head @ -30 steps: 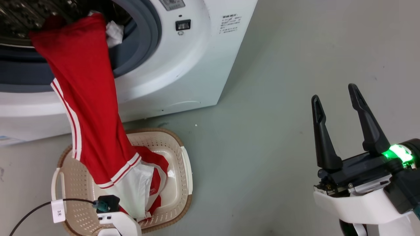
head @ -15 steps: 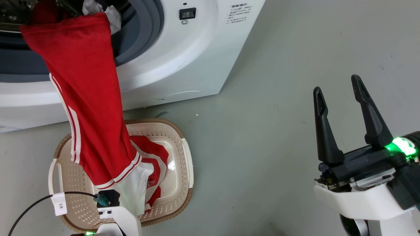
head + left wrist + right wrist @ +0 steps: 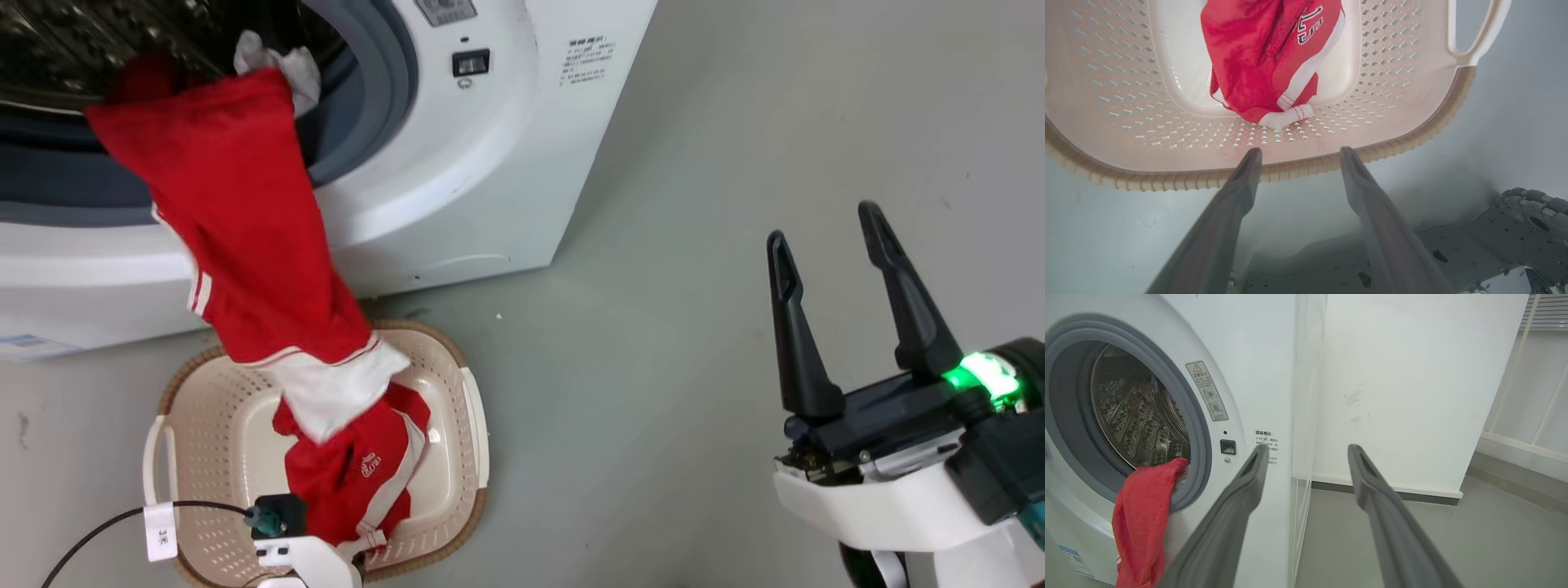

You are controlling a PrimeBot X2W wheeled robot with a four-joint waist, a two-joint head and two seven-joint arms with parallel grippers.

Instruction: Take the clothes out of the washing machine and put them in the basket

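Observation:
The white washing machine (image 3: 457,188) stands with its drum (image 3: 1135,412) exposed. One of the clothes, a long red garment (image 3: 237,220), hangs out of the drum over the grey seal. Its white cuff (image 3: 335,392) dangles loose over the back of the basket (image 3: 473,425). A small white cloth (image 3: 277,61) sits at the drum mouth. Another red garment with number print (image 3: 1265,61) lies in the basket (image 3: 1392,61). My left gripper (image 3: 1299,152) is open and empty just above the basket's near rim. My right gripper (image 3: 824,237) is open and empty over the floor at the right.
A black cable with a white tag (image 3: 159,531) runs to my left wrist (image 3: 306,563) at the basket's near edge. Grey floor (image 3: 653,327) stretches to the right of the machine. A white wall (image 3: 1412,396) stands behind it. My base (image 3: 1494,237) lies below the left gripper.
The hanging garment's lower end, stretched down to my left wrist before, has come free and sprung up; its cuff now dangles higher. The head camera shifted slightly.

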